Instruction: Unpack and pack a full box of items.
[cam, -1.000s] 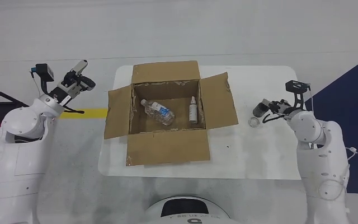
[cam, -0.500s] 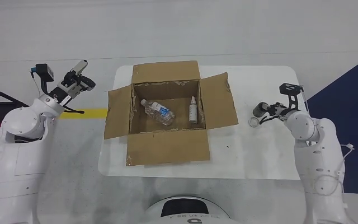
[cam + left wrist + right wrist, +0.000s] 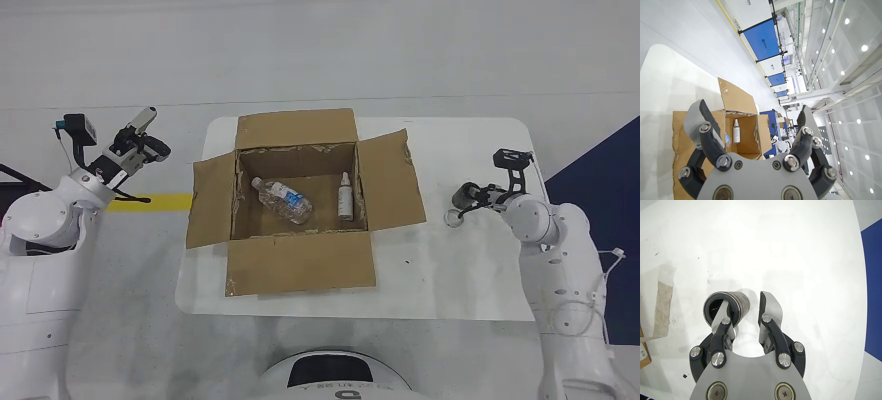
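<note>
Right end effector (image 3: 743, 298), closing, one finger inside the metal sleeve (image 3: 742, 308) on the surface (image 3: 791, 256); withdrawal could snag and topple it.

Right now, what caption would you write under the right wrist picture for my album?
Closing right gripper at the white table, one finger inside a hollow metal cylinder, the other outside it.

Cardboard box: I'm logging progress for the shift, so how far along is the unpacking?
Done: a metal sleeve sits on the table outside the cardboard box. In hand: the right gripper, closing, has one finger in its bore, the other clear. Left: a water bottle and a spray bottle lie in the box; the left gripper hangs open.
</note>
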Tool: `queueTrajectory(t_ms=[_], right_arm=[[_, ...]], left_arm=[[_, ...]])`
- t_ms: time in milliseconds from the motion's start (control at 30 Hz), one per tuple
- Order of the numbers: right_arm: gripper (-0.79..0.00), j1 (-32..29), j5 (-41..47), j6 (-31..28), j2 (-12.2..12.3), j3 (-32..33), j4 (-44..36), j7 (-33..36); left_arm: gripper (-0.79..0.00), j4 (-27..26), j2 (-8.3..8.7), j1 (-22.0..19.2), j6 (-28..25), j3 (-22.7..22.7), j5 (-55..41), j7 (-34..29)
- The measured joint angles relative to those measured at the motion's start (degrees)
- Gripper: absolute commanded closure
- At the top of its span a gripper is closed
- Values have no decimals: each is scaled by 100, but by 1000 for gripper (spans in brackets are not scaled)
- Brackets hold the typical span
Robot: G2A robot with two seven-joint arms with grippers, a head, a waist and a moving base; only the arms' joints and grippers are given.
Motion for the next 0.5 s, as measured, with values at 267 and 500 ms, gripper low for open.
queueTrajectory(t_ms=[267, 500], right_arm=[[0, 3, 68, 58, 13, 33, -6, -7], [0, -115, 631, 65, 20, 356, -223, -387]], left_arm=[[-785, 0, 0, 0, 0, 0, 0, 0], [-785, 0, 0, 0, 0, 0, 0, 0]])
